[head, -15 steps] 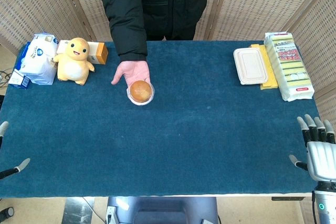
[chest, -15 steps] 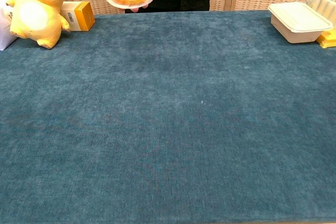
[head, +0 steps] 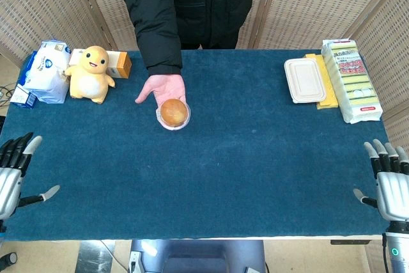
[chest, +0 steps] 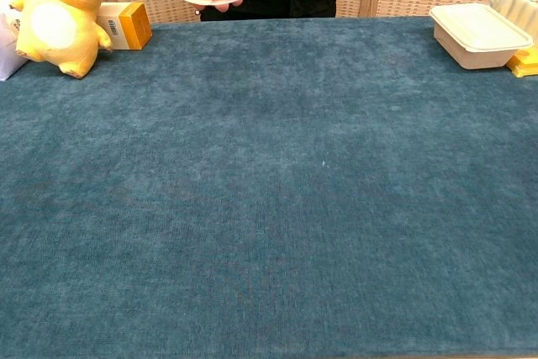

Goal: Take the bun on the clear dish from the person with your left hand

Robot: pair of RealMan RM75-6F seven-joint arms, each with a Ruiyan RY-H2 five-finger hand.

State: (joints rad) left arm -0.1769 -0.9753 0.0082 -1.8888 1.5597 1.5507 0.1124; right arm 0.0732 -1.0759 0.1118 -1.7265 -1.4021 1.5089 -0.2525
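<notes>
My left hand [head: 13, 174] sits released at the frame's lower left, far from the bun [head: 172, 111] mid-frame. Reaching carelessly, I could knock the clear dish [head: 173, 121] off the person's palm [head: 163, 89].

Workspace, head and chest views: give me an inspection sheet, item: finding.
Surface: blue cloth table, no spills seen.
Job's things: bun on clear dish, held out on the person's hand above the table, untaken.
Clutter: yellow plush toy, orange box and white bag far left; lidded food container and sponge pack far right.
Hands: left hand at the near left edge, fingers spread, holding nothing; right hand at the near right edge, likewise.
Cables: dark cables on the floor at left.
Surroundings: woven screens behind the person.
</notes>
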